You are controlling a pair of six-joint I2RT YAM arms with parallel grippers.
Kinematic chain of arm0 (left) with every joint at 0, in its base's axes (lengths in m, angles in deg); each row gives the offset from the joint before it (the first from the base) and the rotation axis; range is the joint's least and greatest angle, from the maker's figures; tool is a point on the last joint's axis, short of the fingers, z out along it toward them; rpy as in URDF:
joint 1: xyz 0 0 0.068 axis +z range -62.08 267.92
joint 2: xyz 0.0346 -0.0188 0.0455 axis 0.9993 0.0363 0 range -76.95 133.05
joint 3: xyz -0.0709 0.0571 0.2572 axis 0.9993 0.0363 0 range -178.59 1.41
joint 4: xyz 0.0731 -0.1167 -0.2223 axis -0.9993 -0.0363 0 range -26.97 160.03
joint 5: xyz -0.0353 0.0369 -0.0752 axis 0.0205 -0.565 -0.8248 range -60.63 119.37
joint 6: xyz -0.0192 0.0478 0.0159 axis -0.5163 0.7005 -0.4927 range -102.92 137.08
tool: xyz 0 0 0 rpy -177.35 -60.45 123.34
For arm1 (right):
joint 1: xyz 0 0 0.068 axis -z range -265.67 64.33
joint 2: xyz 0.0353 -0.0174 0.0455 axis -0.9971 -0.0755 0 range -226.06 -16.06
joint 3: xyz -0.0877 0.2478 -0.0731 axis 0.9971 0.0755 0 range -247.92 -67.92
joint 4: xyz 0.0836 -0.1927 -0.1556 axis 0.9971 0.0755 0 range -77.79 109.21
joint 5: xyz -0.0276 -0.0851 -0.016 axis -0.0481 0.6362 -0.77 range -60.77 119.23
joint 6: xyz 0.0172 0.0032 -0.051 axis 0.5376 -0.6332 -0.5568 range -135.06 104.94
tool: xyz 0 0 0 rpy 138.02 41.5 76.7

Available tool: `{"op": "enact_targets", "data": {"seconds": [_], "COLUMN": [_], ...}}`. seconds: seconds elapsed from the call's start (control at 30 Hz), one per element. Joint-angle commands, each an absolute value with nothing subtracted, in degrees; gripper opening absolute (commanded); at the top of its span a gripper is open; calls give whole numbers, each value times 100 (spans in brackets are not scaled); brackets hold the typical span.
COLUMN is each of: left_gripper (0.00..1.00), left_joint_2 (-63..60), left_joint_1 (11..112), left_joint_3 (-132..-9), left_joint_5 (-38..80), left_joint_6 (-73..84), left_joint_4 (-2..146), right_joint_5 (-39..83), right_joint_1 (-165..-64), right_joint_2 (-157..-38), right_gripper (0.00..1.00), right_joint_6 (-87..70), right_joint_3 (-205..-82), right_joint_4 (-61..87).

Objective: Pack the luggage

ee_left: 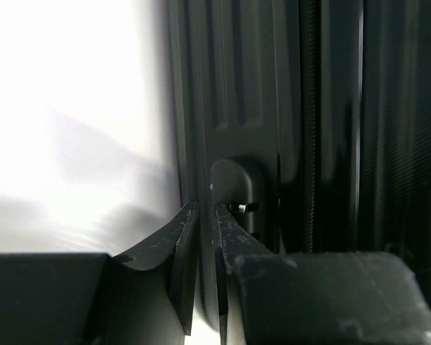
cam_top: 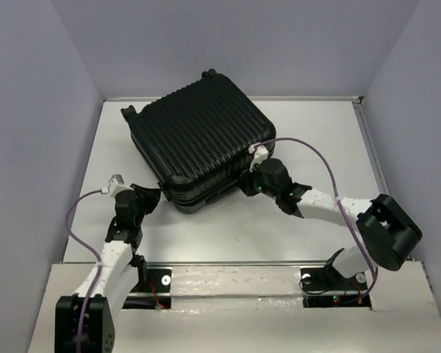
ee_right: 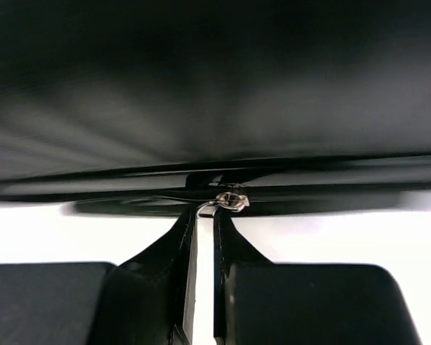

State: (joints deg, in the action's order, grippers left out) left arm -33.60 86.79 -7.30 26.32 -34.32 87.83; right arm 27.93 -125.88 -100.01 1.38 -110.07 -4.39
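Note:
The luggage (cam_top: 198,140) is a black ribbed hard-shell suitcase lying flat and closed on the white table, with wheels at its far left. My right gripper (cam_top: 248,184) is at its near right side. In the right wrist view its jaws (ee_right: 203,213) are pinched on a small silver zipper pull (ee_right: 230,200) at the zipper line of the luggage (ee_right: 215,86). My left gripper (cam_top: 153,197) is at the near left corner. In the left wrist view it (ee_left: 205,207) is nearly shut, with its tips at the side of the luggage (ee_left: 309,108) beside a rounded black bumper (ee_left: 237,187).
The white table (cam_top: 316,132) is bounded by grey walls on three sides. A purple cable (cam_top: 316,151) arcs over the right arm, and another (cam_top: 73,213) loops beside the left arm. The taped front edge (cam_top: 228,278) holds both arm bases.

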Motion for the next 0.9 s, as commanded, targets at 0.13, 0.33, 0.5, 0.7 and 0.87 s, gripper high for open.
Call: {"op": "enact_targets", "data": {"seconds": [0.13,0.33,0.5,0.7,0.87], "left_gripper": [23,22,22,22,47], "left_joint_2": [-3371,-3134,-2765,-2912,-3563], "left_joint_1": [7176,6490,6182,6129,6269], "left_joint_3": [-597,-632,-685,-825,-1606], "left_joint_5": [2769,3253,3447,3587,4096], "left_joint_6": [-4400,-4725,-4778,-4612,-3551], "left_joint_4": [9718,10026,10369,10143,8457], "right_joint_5": [2289,2561,3447,4382,4425], "right_joint_1": [-15518,-16327,-16627,-16627,-16574], "right_joint_2": [-10333,-10975,-11310,-10494,-9527], "right_gripper": [7,7,7,55,92], "right_joint_6": [1455,1438,1157,1411,2025], "right_joint_3": [-11230,-12319,-12962,-12128,-11400], "right_joint_4": [-817,-924,-730,-626,904]}}
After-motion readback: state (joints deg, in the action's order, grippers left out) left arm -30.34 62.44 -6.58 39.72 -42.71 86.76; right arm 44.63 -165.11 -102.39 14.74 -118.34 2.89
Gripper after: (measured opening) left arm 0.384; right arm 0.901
